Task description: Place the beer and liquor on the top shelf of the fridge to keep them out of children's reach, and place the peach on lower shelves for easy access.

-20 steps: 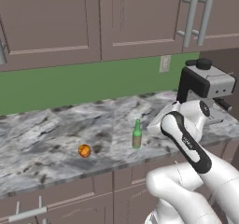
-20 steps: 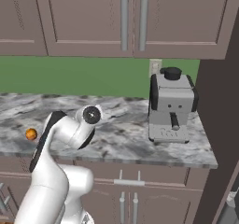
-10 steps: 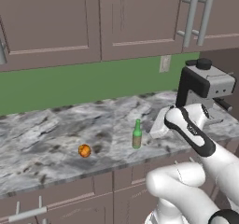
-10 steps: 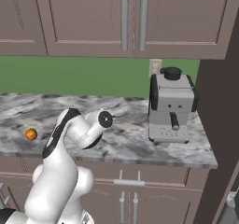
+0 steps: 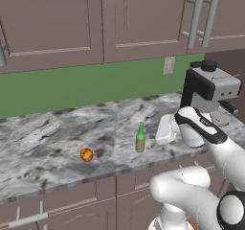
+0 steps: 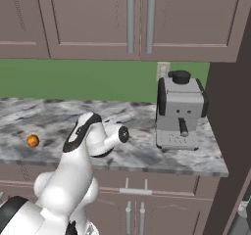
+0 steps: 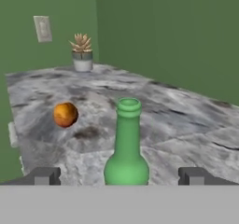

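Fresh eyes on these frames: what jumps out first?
The slim green glass beer bottle stands upright on the marbled grey counter, framed between the open gripper's dark fingertips in the hand view. The small round orange peach lies apart on the counter, and a grey-and-black espresso machine stands by the wall.

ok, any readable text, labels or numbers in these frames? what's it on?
None readable.
Beer: label is a plain band, too small to read.
Coffee machine: no lettering.
Wall outlet: blank.
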Robot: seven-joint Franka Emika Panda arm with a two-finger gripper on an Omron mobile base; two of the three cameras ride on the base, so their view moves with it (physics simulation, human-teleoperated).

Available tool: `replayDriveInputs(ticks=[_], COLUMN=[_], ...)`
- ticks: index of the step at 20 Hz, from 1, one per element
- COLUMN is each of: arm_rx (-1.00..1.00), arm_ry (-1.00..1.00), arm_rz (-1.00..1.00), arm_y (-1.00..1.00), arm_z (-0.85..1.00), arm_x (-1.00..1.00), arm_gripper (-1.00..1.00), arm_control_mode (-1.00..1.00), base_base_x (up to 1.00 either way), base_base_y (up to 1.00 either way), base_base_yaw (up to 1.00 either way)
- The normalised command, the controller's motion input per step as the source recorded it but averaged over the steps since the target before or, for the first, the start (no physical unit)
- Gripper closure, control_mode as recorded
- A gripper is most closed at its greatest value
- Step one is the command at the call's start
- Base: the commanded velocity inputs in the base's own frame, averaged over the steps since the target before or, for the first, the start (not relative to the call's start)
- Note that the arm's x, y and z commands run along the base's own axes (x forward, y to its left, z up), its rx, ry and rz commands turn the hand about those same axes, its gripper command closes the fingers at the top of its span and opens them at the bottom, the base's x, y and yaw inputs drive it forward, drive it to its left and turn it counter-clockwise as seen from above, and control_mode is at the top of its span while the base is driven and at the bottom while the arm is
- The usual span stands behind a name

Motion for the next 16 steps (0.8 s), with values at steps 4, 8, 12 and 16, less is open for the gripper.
replayDriveInputs(ticks=[4, 8, 12, 16], arm_rx=[0.16, 0.13, 0.08, 0.01], arm_ry=[0.00, 0.00, 0.00, 0.01], arm_rz=[0.08, 0.08, 0.08, 0.05], arm_y=[0.04, 0.12, 0.18, 0.11], arm_z=[-0.04, -0.02, -0.05, -0.16], arm_x=[0.08, 0.15, 0.16, 0.25], arm_gripper=[-1.00, -1.00, -1.00, -1.00], arm_control_mode=[-1.00, -1.00, -1.00, -1.00], base_base_x=[0.00, 0.00, 0.00, 0.00], base_base_y=[0.00, 0.00, 0.00, 0.00], base_base_yaw=[0.00, 0.00, 0.00, 0.00])
